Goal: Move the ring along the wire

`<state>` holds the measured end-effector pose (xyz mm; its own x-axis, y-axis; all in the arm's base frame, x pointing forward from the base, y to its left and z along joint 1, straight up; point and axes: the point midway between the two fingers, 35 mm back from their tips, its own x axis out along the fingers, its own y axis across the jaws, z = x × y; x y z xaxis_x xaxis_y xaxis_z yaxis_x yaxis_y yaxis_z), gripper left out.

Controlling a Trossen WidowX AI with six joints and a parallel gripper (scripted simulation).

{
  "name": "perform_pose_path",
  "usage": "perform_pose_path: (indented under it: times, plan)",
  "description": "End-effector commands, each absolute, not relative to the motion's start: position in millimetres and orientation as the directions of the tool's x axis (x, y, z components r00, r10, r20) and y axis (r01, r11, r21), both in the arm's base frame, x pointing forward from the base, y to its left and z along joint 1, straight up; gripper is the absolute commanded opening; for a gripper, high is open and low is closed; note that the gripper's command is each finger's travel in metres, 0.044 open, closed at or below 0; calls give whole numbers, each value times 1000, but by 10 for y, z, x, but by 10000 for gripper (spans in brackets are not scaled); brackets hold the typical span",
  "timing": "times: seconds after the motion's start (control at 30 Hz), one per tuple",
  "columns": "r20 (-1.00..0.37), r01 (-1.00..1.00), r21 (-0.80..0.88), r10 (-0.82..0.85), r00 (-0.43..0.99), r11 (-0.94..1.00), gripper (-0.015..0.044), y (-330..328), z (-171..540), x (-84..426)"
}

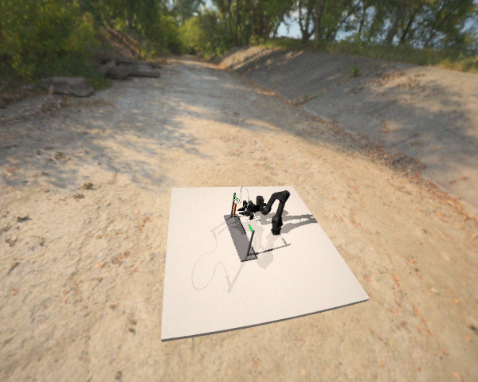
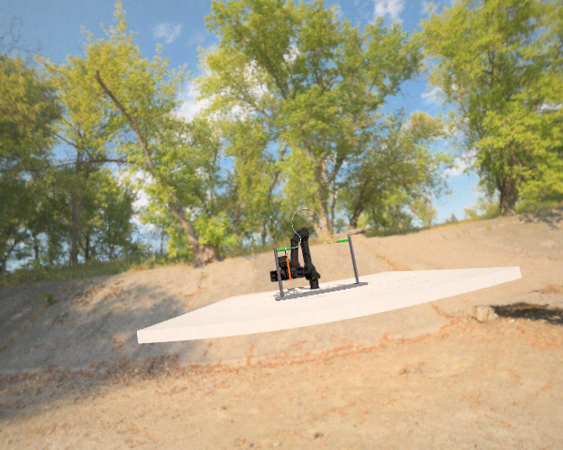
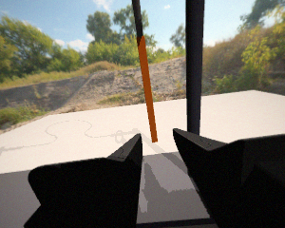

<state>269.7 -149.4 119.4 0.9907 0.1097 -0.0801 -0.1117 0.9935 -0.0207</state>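
The hand (image 3: 157, 142) is part-closed on nothing, low by the post (image 3: 195, 66). The handle (image 3: 147, 85) hangs just ahead of the gap, ring out of the wrist view. Ease forward until the handle sits between the fingers, then close, staying off the post.
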Motion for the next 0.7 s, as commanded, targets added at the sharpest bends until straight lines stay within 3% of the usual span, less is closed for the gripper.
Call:
perform_pose_path:
  times: [0.0, 0.67]
  plan:
    - [-80, -109, -16, 108, 991, 994, 160, -1503, 1196, 2767]
    - [-79, -109, -16, 108, 991, 994, 160, -1473, 1180, 3074]
